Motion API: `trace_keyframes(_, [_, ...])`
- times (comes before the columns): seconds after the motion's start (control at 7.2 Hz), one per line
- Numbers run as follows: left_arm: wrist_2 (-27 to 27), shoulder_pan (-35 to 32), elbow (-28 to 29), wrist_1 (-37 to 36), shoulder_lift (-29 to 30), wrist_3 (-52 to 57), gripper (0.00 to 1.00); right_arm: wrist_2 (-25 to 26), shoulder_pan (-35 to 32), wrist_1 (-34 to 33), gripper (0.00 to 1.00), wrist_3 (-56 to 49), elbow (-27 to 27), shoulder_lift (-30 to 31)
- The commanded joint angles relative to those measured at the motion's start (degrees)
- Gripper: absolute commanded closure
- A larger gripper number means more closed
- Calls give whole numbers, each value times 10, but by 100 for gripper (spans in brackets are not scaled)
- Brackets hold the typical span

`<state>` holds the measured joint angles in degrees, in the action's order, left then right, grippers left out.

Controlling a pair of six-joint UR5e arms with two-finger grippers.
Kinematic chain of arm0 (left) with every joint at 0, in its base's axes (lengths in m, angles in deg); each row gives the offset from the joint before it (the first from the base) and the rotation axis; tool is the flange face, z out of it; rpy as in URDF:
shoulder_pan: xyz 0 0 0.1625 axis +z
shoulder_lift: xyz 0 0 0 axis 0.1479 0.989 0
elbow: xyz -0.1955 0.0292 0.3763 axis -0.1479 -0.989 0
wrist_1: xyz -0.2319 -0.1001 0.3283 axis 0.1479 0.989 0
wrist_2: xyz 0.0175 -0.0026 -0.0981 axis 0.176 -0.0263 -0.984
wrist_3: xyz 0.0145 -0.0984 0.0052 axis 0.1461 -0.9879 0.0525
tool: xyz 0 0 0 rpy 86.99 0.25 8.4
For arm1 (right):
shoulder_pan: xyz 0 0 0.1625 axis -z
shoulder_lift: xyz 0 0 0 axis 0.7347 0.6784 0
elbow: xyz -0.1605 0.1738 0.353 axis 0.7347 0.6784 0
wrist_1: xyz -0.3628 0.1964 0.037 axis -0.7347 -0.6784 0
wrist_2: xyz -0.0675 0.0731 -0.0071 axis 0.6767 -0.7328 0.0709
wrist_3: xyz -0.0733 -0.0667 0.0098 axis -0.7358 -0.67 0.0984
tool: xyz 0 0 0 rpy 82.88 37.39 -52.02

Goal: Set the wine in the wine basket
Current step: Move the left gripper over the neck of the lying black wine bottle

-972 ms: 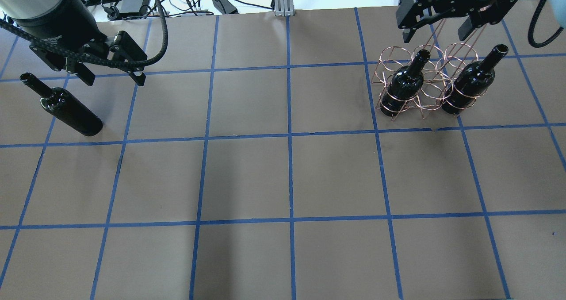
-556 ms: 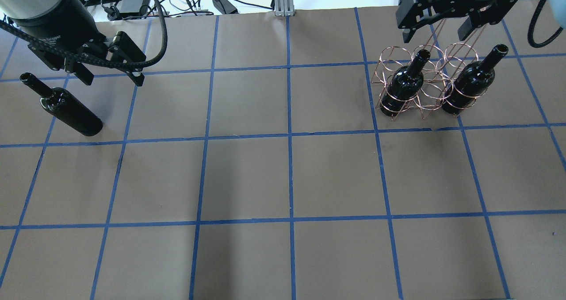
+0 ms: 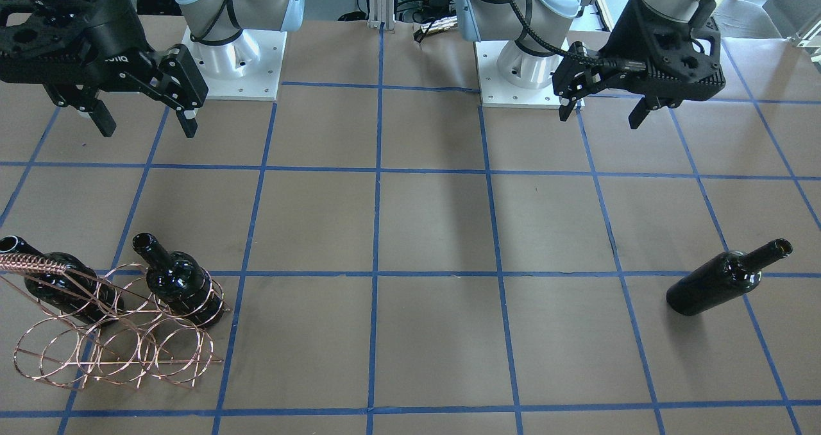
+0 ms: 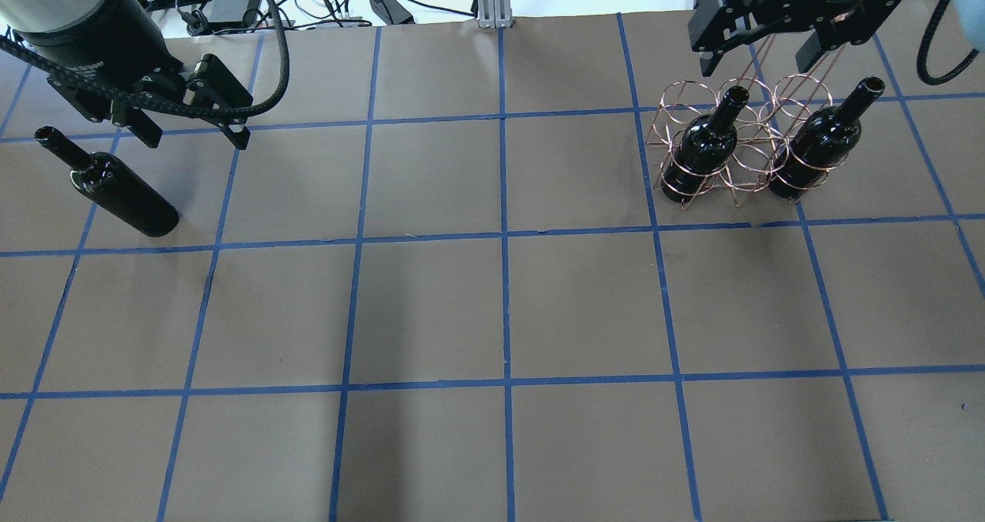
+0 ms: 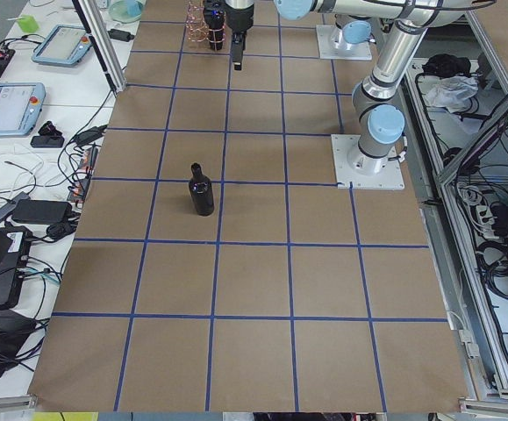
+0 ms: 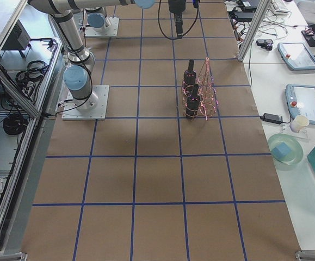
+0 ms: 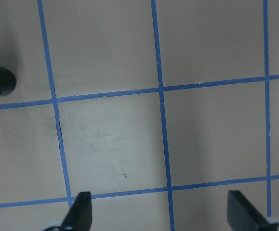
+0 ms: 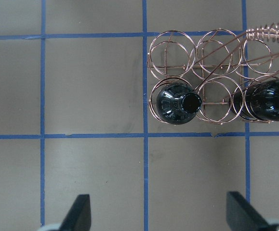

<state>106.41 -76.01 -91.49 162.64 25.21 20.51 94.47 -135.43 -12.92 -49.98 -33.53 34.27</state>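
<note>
- A table covered in brown paper point(image 4: 431, 306) with a blue tape grid fills the view, and cables and monitors lie past its edges.
- The loose wine bottle point(image 4: 115, 191) seems to stand upright on the robot's left, well apart from the copper wire wine basket point(image 4: 752, 146) on its right.
- The basket already holds two bottles point(image 4: 704, 141) point(image 4: 819, 141), and other hoops are free.
- The step in hand is probably the reach for the loose bottle.
- To do it well, the open jaws should straddle the bottle squarely and be centred before closing. The glass is glossy and round, so an off-centre pinch could knock it over.
- The bottle should then stay vertical, aimed at an empty hoop and clear of the seated necks.
- The left gripper point(image 4: 196, 138) hangs high above the table, well clear of the bottle, pointing down, with its jaws spread wide and nothing held.
- The right gripper point(image 4: 754, 66) hovers high on the robot's side of the basket, spread just as wide and empty.
</note>
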Motion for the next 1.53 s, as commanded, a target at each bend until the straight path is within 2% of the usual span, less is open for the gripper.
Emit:
trace_keyframes(0.0, [2,5,-1,-2,3,0,0,0,0,0,0,0,0,0])
trace_keyframes(0.69, [2,11,1,-5,5,-2,0,0,0,0,0,0,0,-1])
trace_keyframes(0.97, [0,65,4,-4,3,15,0,0,0,0,0,0,0,-2])
trace_keyframes(1.11, [-4,98,10,-7,8,63,0,0,0,1,0,0,0,-2])
trace_keyframes(1.39, [-1,153,10,-62,23,143,0,0,0,0,0,0,0,-2])
